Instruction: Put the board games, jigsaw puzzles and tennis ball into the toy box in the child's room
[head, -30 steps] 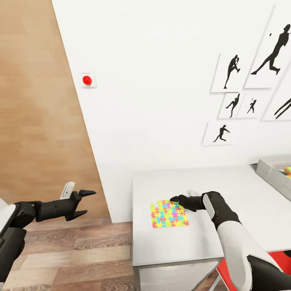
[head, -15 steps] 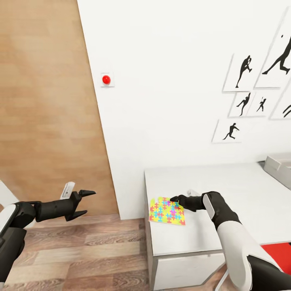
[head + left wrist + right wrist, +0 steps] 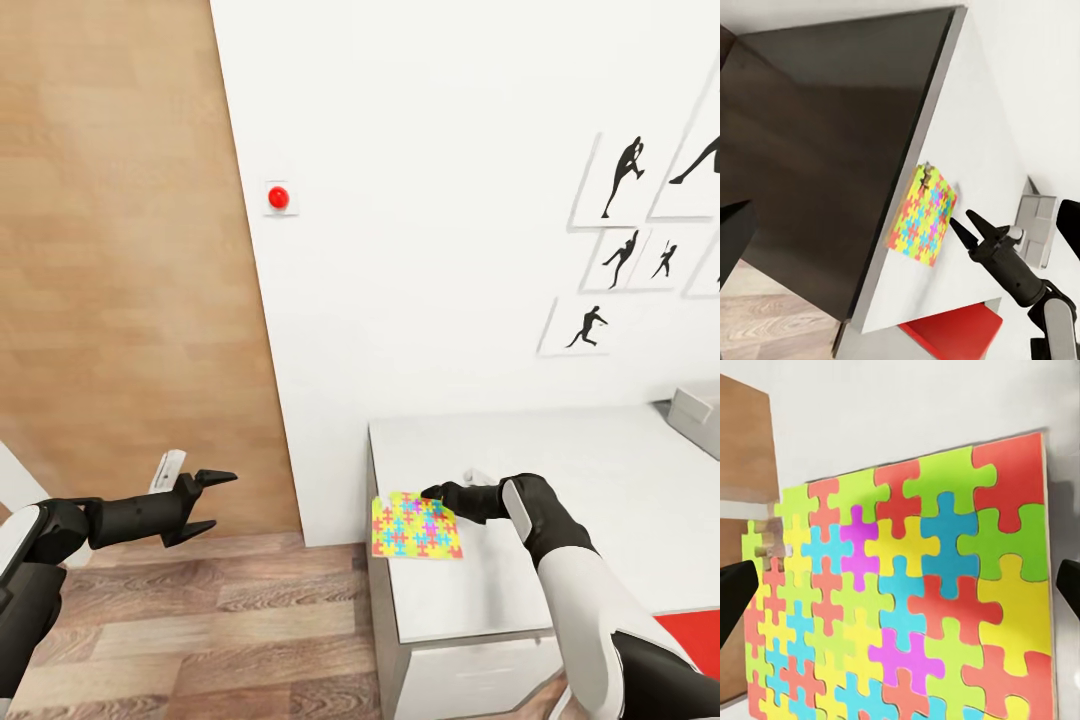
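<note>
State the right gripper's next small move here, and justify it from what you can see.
Probably lift off the jigsaw puzzle. The right gripper rests open on its far edge, and the puzzle overhangs the table edge, leaving room for a finger underneath. The left gripper is open, away over the floor.

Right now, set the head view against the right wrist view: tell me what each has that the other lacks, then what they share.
Head view alone: the left gripper open over the wood floor, the red wall button, the silhouette pictures, a corner of the toy box, and the right gripper over the puzzle. Right wrist view alone: the individual interlocking pieces up close, with dark fingertips at both sides of the frame. Shared: the jigsaw puzzle at the edge of the table.
</note>
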You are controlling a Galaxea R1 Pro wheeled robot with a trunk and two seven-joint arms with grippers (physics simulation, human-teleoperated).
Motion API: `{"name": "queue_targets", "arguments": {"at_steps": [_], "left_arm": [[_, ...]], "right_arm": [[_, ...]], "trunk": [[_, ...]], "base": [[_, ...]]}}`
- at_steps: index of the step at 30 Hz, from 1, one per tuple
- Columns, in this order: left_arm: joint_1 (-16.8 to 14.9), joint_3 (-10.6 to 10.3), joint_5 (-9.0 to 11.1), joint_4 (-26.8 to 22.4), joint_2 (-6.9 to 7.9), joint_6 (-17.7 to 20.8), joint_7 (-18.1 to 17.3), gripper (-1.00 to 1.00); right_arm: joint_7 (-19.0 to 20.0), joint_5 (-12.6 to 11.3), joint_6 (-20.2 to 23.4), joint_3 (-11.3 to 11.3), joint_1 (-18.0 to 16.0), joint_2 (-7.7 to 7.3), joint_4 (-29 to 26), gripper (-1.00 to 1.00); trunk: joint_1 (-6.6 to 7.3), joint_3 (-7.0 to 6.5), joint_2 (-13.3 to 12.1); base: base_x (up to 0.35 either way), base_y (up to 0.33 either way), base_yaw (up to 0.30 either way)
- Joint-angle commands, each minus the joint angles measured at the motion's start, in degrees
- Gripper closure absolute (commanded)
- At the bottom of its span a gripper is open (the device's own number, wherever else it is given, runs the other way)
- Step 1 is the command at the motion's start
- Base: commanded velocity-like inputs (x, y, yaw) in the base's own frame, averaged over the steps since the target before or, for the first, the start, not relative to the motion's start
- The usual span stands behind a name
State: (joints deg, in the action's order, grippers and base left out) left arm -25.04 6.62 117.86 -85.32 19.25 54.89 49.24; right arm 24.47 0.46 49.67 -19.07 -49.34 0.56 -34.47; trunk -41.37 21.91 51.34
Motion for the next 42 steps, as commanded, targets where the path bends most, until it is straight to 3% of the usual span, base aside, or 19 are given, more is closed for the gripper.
{"name": "queue_targets", "arguments": {"at_steps": [1, 16, 17, 18, 19, 20, 21, 23, 26, 27, 29, 34, 36, 38, 42], "left_arm": [[0.0, 0.1, 0.5, 0.0, 0.0, 0.1, 0.6, -1.0], [0.0, -0.2, 0.5, 0.7, -0.23, 0.1, 0.6, -1.0], [0.0, -0.5, 0.4, 1.3, -0.47, 0.0, 0.6, -1.0], [0.0, -2.1, -0.9, 3.4, -1.52, 0.0, 0.5, -1.0], [-0.1, -3.9, -3.5, 5.6, -2.82, 0.0, 0.0, -1.0], [-0.3, -5.3, -7.3, 7.5, -4.0, 0.0, -2.0, -1.0], [-0.4, -5.8, -9.5, 8.4, -4.53, 0.0, -3.7, -1.0], [-0.9, -7.2, -19.8, 12.6, -6.21, -0.1, -15.4, -1.0], [-1.3, -7.7, -29.8, 17.6, -7.25, -1.1, -28.0, -1.0], [-2.2, -8.1, -43.7, 25.5, -8.18, -4.4, -44.5, -1.0], [-2.7, -8.2, -49.7, 29.4, -8.47, -7.1, -52.7, -1.0], [-4.2, -7.9, -59.9, 39.4, -9.33, -14.9, -73.1, -1.0], [-5.1, -7.8, -61.0, 41.9, -9.76, -16.5, -75.4, -1.0], [-7.4, -7.9, -62.4, 47.8, -10.06, -21.9, -77.9, -1.0], [-9.8, -8.2, -63.2, 53.8, -10.36, -28.6, -79.3, -1.0]], "right_arm": [[0.1, 0.1, 0.3, -0.3, 0.0, 0.06, -0.1, -1.0], [0.2, 0.1, 0.3, -0.4, -0.2, -0.14, -0.3, -1.0], [0.2, 0.1, 0.3, -0.4, -0.2, -0.26, -0.6, -1.0], [0.5, 0.1, 0.3, -0.3, 0.0, -0.91, -3.1, -1.0], [1.2, 0.1, 0.3, -0.3, 0.6, -1.68, -7.4, -1.0], [2.4, 0.1, 0.2, -0.3, 2.3, -2.26, -13.1, -1.0], [3.1, 0.1, 0.2, -0.3, 3.6, -2.46, -16.2, -1.0], [6.1, 0.1, 0.2, -0.2, 9.6, -2.77, -29.9, -1.0], [7.3, 0.1, 0.2, -0.1, 14.0, -2.69, -40.1, -1.0], [8.2, 0.1, 0.1, -0.1, 18.7, -2.64, -49.2, -1.0], [8.4, 0.1, 0.1, 0.0, 20.2, -2.65, -52.0, -1.0], [10.7, 0.1, 0.1, -0.1, 22.5, -2.94, -56.6, -1.0], [12.7, 0.1, 0.3, -0.2, 22.7, -3.05, -57.1, -1.0], [16.6, 0.1, 0.5, -0.3, 23.0, -3.15, -57.6, -1.0], [18.8, 0.2, 0.8, -0.3, 23.1, -3.18, -57.9, -1.0]], "trunk": [[-0.01, 0.07, 0.1], [-0.01, 0.07, 0.1], [-0.01, 0.07, 0.1], [-0.01, 0.07, 0.1], [-0.01, 0.07, 0.1], [-0.01, 0.07, 0.1], [-0.01, 0.07, 0.1], [-0.01, 0.07, 0.1], [-0.01, 0.07, 0.1], [-0.01, 0.07, 0.1], [-0.01, 0.07, 0.1], [-0.01, 0.07, 0.1], [-0.01, 0.07, 0.1], [-0.01, 0.07, 0.1], [-0.01, 0.07, 0.1]], "base": [[0.003, 0.004, 0.032], [0.0, 0.001, 0.087], [0.0, 0.0, 0.006], [0.0, 0.0, 0.004], [0.0, 0.0, 0.003], [0.0, 0.0, 0.002], [0.0, 0.0, 0.001], [0.0, 0.0, 0.0], [0.0, 0.0, 0.0], [0.0, 0.0, 0.0], [0.0, 0.0, 0.0], [0.0, 0.0, 0.0], [0.0, 0.0, 0.0], [0.0, 0.0, 0.0], [0.0, 0.0, -0.046]]}}
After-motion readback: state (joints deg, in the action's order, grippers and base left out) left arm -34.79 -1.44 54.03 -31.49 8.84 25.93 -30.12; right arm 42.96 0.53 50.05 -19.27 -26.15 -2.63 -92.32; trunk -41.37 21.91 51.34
